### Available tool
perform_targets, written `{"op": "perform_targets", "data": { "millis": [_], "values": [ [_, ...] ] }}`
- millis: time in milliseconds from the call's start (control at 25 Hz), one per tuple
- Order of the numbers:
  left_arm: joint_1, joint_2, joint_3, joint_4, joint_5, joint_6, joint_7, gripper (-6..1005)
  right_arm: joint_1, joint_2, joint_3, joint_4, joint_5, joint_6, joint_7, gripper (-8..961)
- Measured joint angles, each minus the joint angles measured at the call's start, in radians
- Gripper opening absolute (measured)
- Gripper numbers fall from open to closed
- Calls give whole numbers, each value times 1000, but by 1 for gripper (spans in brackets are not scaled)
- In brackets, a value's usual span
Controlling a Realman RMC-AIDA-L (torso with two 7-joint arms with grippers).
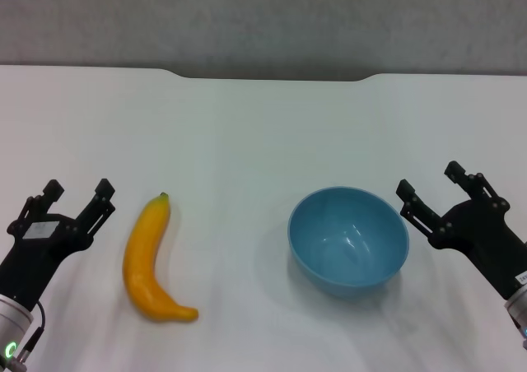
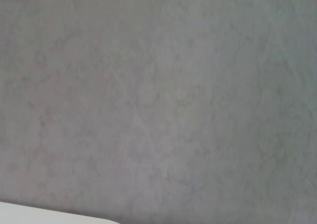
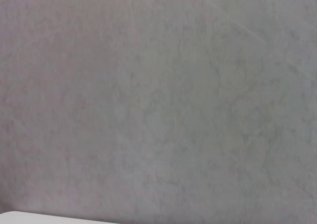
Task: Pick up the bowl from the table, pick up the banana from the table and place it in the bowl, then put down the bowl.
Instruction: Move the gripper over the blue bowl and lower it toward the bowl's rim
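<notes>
Left gripper (image 1: 78, 195), right gripper (image 1: 436, 187) agape; wrist views miss banana (image 1: 148, 261), bowl (image 1: 348, 239).

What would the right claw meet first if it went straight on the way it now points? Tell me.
Probably nothing. The right claw, open, points toward the table's far side, passing right of the bowl. Bare table lies ahead as far as the head view shows, though height is unclear.

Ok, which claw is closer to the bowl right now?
The right claw. It sits open just beside the bowl at its right rim, while the left claw, also open, is across the table, with the banana between it and the bowl.
</notes>
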Motion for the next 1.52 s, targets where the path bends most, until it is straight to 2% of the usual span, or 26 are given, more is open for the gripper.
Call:
{"op": "perform_targets", "data": {
  "millis": [800, 1000, 1120, 1200, 1280, 1400, 1440, 1480, 1520],
  "values": [
    [-3, 1, 0, -1, -1, 23, -9, 890, 3, -1, -8, 5, 6, -14, 7, 863],
    [3, 17, -1, -41, 13, 57, -101, 890, -3, -9, -1, 83, 2, -100, 15, 863],
    [10, 45, -13, -116, 51, 176, -194, 890, -14, -16, 9, 135, -1, -145, 19, 863],
    [11, 73, -27, -193, 126, 296, -273, 890, -21, -22, 24, 181, -8, -212, 24, 863],
    [10, 92, -47, -263, 227, 411, -349, 890, -29, -29, 53, 242, -35, -315, 25, 863],
    [16, 99, -94, -365, 395, 545, -442, 891, -54, -45, 112, 379, -105, -518, 26, 863],
    [23, 98, -109, -407, 463, 591, -474, 891, -68, -50, 142, 446, -139, -628, 26, 863],
    [41, 98, -124, -503, 583, 706, -543, 891, -79, -53, 171, 510, -172, -726, 26, 863],
    [41, 98, -124, -503, 583, 706, -543, 891, -89, -54, 199, 574, -204, -823, 26, 862]
  ]
}}
